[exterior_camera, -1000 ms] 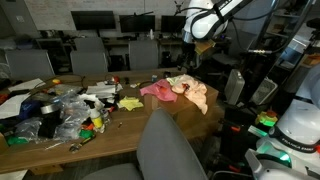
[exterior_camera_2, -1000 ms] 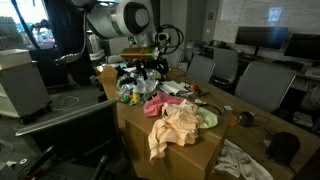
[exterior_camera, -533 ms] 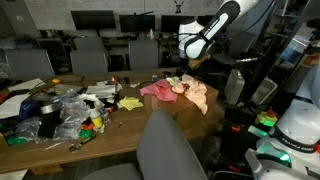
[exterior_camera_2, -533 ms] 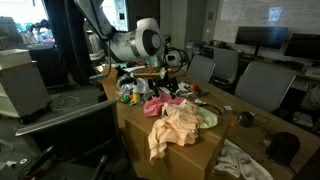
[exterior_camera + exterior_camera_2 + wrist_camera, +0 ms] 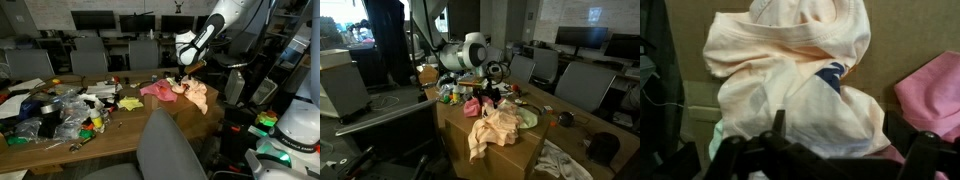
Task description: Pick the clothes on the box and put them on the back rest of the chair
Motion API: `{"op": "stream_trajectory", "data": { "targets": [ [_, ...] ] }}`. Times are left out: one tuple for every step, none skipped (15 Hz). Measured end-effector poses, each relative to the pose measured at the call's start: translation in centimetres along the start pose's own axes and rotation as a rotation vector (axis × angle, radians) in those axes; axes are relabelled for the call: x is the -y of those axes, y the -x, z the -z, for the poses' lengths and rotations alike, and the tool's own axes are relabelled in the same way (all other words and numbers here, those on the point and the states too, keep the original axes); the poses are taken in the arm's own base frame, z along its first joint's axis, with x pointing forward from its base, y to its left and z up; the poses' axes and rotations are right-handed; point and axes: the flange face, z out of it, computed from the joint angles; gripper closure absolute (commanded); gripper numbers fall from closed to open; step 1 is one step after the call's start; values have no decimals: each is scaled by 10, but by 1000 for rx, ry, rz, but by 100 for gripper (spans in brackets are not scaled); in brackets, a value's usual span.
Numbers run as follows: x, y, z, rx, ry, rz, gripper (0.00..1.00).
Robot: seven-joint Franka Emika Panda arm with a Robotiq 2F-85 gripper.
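A pile of clothes lies on a cardboard box (image 5: 500,155): a peach-yellow garment (image 5: 498,128) draped over the box's edge and a pink garment (image 5: 473,107) beside it. Both show in an exterior view, the peach one (image 5: 197,95) and the pink one (image 5: 157,89). In the wrist view the peach garment (image 5: 790,80) fills the frame, with a blue patch on it and the pink garment (image 5: 932,90) at the right. My gripper (image 5: 180,73) hangs open just above the clothes; its dark fingers (image 5: 840,150) straddle the peach cloth. A grey chair backrest (image 5: 170,145) stands in the foreground.
A long table (image 5: 120,125) beside the box carries cluttered bags, toys and a yellow item (image 5: 130,103). Office chairs (image 5: 88,55) and monitors line the back. Another chair (image 5: 582,85) and a green cloth (image 5: 528,118) are near the box.
The arm has lowered and moved toward the clothes; the gripper now sits just above the pile. The clothes have not moved.
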Motion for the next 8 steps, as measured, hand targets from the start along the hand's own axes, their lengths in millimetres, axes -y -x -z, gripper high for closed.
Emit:
{"op": "stream_trajectory", "data": {
  "targets": [
    [1,-1,-4,11,-22,-10,0],
    [2,-1,-8,22,-43,-19,0],
    [1,-1,-12,33,-60,-27,0],
    [0,-1,-16,42,-74,-35,0],
    [-3,-1,-20,47,-81,-43,0],
    [-7,-2,-22,51,-81,-50,0],
    [-10,-3,-24,51,-78,-56,0],
    [-14,-4,-25,49,-74,-63,0]
  ]
}}
